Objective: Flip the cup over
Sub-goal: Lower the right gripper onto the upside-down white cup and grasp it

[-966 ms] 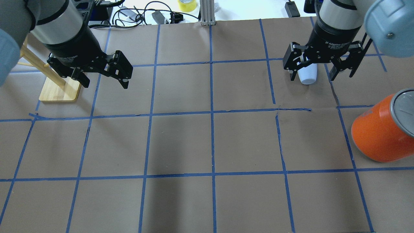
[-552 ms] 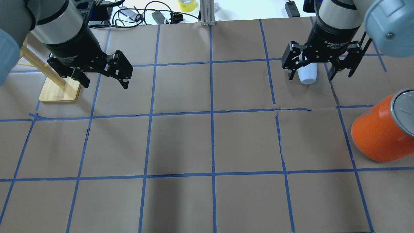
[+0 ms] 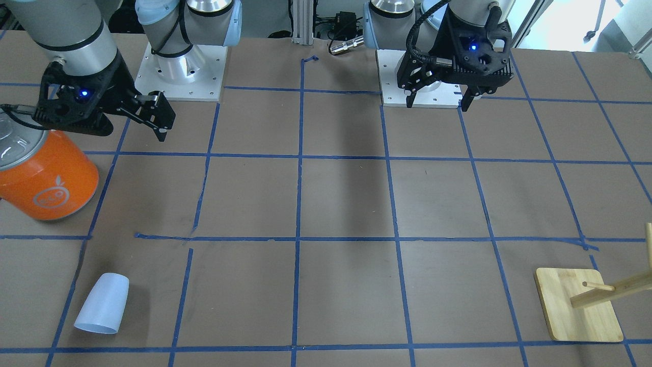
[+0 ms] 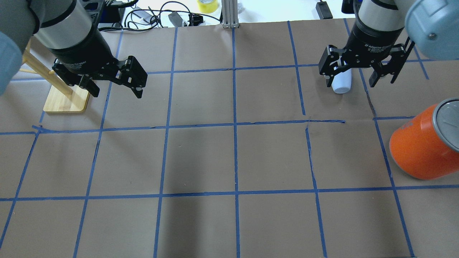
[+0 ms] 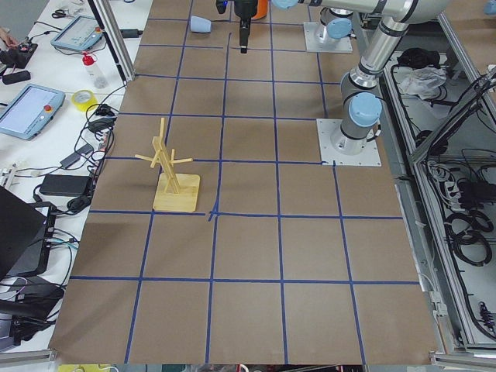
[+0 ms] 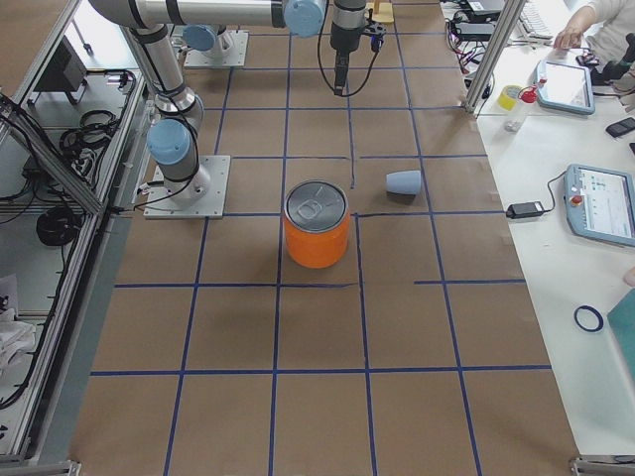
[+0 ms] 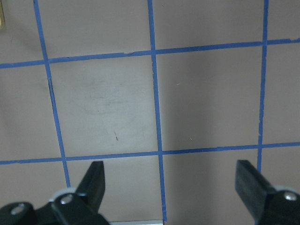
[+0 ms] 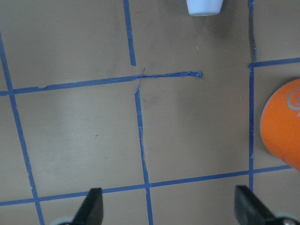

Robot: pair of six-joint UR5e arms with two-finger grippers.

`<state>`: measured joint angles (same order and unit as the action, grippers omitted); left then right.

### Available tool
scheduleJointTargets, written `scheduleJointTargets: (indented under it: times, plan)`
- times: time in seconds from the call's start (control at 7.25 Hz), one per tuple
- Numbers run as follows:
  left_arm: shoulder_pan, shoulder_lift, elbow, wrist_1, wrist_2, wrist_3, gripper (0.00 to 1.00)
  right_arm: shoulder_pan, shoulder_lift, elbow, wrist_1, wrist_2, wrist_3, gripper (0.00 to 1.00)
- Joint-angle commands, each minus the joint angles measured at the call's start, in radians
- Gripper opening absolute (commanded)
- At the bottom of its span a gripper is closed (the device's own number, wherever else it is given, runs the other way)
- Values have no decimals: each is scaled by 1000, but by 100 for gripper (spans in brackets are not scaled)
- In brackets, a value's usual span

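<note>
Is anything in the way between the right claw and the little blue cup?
Nothing visible. Bare table lies between the open right gripper and the cup, which lies on its side. The orange can stands off to one side.

Overhead view: white print is read on the black body of the right gripper (image 4: 350,85): "2F Adaptive Gripper". The last letters are faint. Smaller lines are printed beneath it but are too fine to be read.

Matching white print is seen on the body of the left gripper (image 4: 117,95). Only "Gripper" is made out with confidence, as the start of the line is turned out of sight.

Front-facing view: a white round logo (image 3: 48,199) with a small leaf on top is noted on the side of the orange can (image 3: 30,168). The letters inside it cannot be resolved.

Right side view: the tablets (image 6: 599,203) on the bench have lit screens, but nothing on them is legible.
</note>
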<state>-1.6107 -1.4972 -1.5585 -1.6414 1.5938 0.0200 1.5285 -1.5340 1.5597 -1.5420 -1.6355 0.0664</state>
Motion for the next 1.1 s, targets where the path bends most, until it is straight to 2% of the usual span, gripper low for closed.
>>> scheduleJointTargets:
  times: [0.0,0.14,0.28,0.55,0.69,0.97]
  plan:
    - [0,0,0,0,0,0,100,-94,82,5,-169,-18,-96,100]
    - [1,0,0,2,0,-2,100,-131,121,19,-232,-11,-138,100]
    - [2,0,2,2,0,-2,100,-151,196,40,-342,-11,-176,100]
    - [2,0,2,2,0,-2,100,-157,386,60,-623,-6,-198,100]
    - [2,0,2,2,0,-2,100,-157,458,60,-721,15,-197,100]
    - [0,0,2,2,-2,-2,100,-157,503,52,-774,16,-188,100]
